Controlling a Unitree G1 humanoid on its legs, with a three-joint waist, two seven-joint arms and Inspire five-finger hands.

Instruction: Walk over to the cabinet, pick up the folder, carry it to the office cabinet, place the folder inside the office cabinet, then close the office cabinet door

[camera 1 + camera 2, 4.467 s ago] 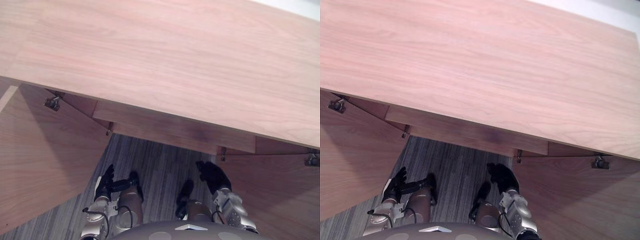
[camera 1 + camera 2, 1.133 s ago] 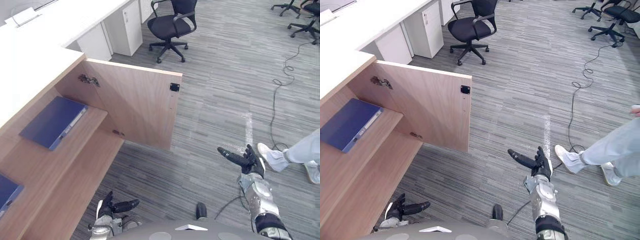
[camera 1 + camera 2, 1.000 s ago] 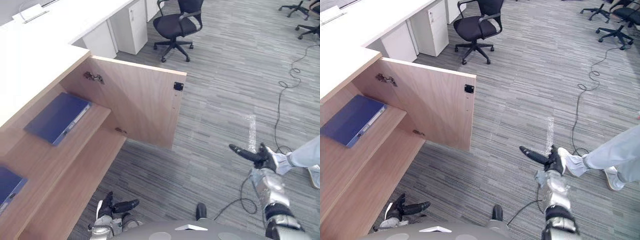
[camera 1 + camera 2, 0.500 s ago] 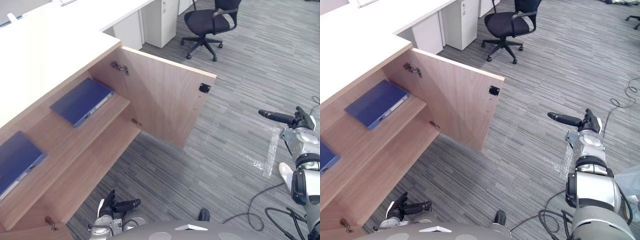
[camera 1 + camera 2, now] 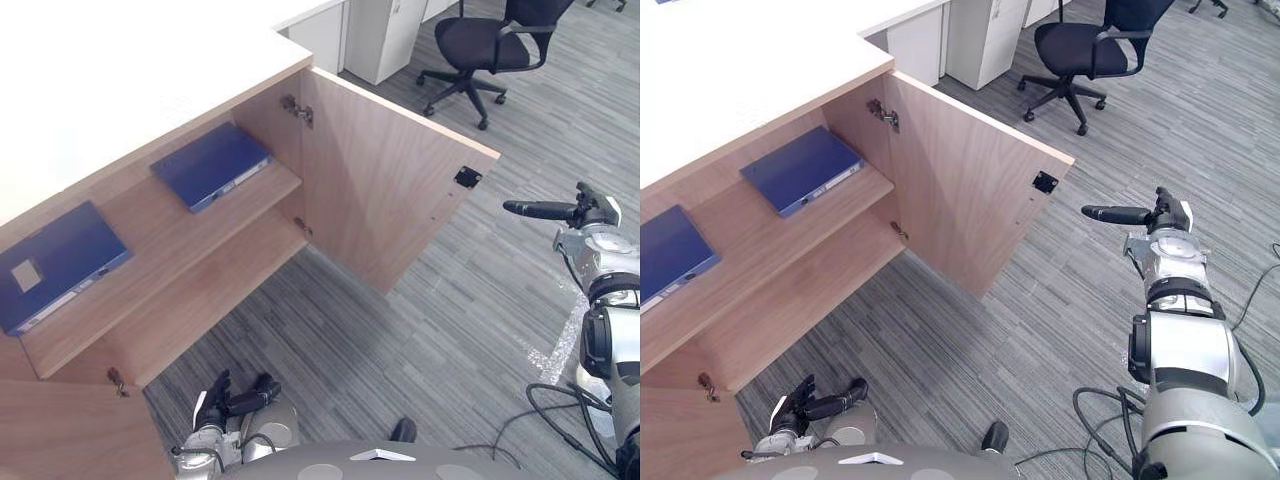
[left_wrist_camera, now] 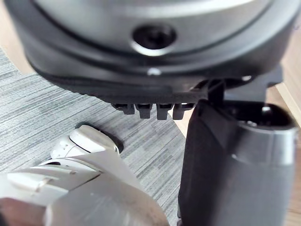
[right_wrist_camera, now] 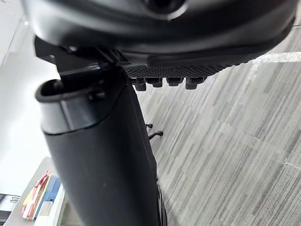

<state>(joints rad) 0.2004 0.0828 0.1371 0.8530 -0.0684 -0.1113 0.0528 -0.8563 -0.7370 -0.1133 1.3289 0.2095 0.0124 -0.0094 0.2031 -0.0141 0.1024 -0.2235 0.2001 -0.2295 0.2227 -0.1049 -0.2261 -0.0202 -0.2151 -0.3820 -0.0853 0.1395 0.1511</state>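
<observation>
Right eye view: right hand (image 5: 1145, 215) reaches out at the far right, fingers straight, holding nothing. Left hand (image 5: 232, 400) hangs low near the floor, fingers relaxed, empty. Folder (image 5: 212, 165) lies flat on the upper shelf (image 5: 150, 235) of the open cabinet, beside the door (image 5: 390, 190); second folder (image 5: 60, 262) further left. Judged stiff, light, smooth-covered, likely slippery: pinch its near edge, thumb on top.

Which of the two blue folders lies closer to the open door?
The plain blue folder, right beside the open door, at its hinges. The labelled folder, with a pale square on its cover, lies farther along the shelf.
</observation>
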